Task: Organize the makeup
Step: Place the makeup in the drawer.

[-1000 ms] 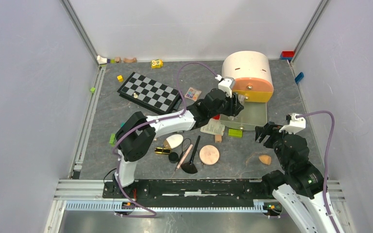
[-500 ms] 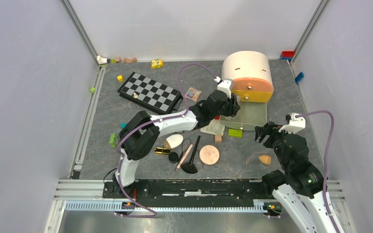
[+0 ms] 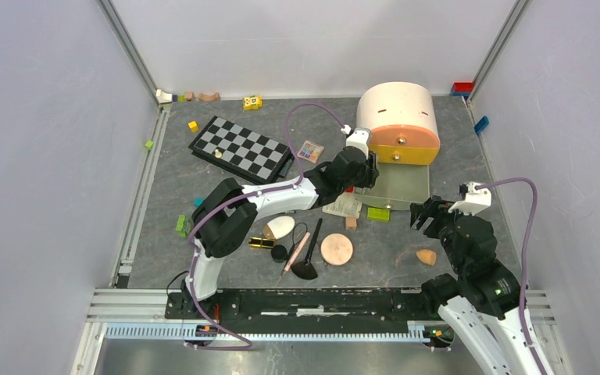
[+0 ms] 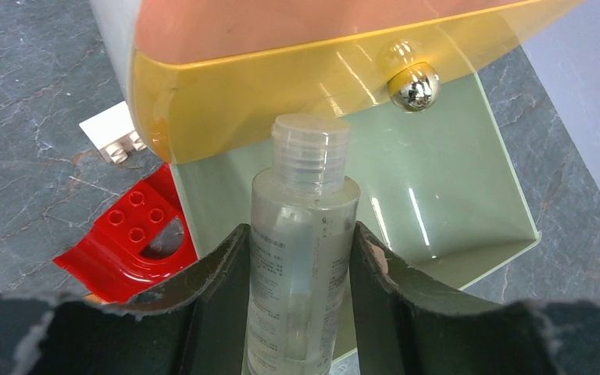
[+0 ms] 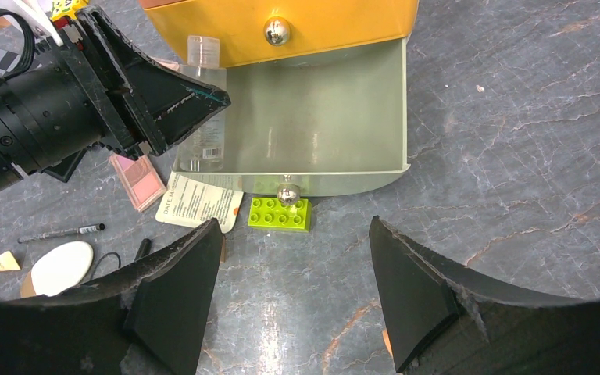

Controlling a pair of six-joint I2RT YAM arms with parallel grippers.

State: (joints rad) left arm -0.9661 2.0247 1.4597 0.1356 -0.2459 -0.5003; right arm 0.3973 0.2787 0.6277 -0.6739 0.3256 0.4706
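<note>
My left gripper (image 4: 299, 231) is shut on a clear capped bottle (image 4: 305, 176), holding it over the left side of the open pale green drawer (image 4: 445, 195) of the round cream and orange organizer (image 3: 397, 113). The right wrist view shows the bottle (image 5: 201, 109) there too. My right gripper (image 5: 295, 234) hangs open and empty over bare table in front of the drawer. Other makeup lies near the left arm: white oval (image 3: 280, 226), black-gold tube (image 3: 262, 243), peach compact (image 3: 337, 249), brush (image 3: 310, 251), pink stick (image 3: 297, 251), pink palette (image 5: 142, 178). An orange sponge (image 3: 426, 256) lies beside the right arm.
A green brick (image 5: 280, 212) and a printed leaflet (image 5: 199, 205) lie at the drawer's front edge. A red curved piece (image 4: 121, 242) sits left of the drawer. A chessboard (image 3: 242, 147) and a multicolour palette (image 3: 309, 151) lie at the back left.
My left gripper has shifted slightly left with the bottle in it. The right arm has not moved.
</note>
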